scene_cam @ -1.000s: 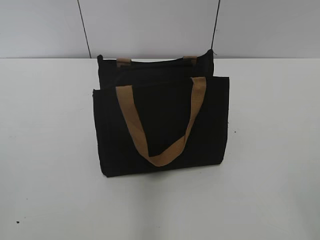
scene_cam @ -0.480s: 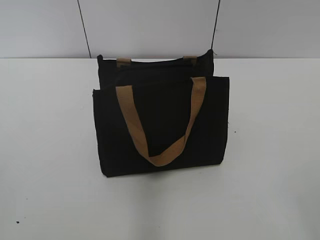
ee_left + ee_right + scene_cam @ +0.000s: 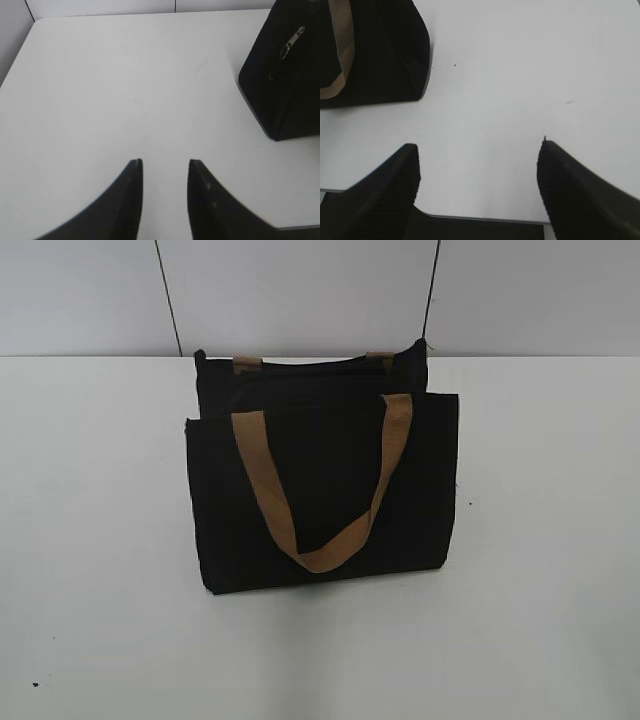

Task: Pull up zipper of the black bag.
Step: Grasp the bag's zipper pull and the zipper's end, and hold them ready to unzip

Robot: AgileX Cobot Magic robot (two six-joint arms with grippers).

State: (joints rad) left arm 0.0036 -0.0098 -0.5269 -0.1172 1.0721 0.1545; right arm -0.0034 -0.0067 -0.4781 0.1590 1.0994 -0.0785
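Nothing moved; black bag (image 3: 322, 490) shows no lettering.

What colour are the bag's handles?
Tan-brown handles on the black bag; exterior view shows them best.

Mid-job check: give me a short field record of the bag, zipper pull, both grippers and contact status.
bag: black fabric tote bag with tan webbing strap handle, upright on white table
zipper: silvery metal pull tab, on the bag's end face, left wrist view only
left gripper: open, over bare table, apart from bag
right gripper: open wide, apart from bag
contact: none
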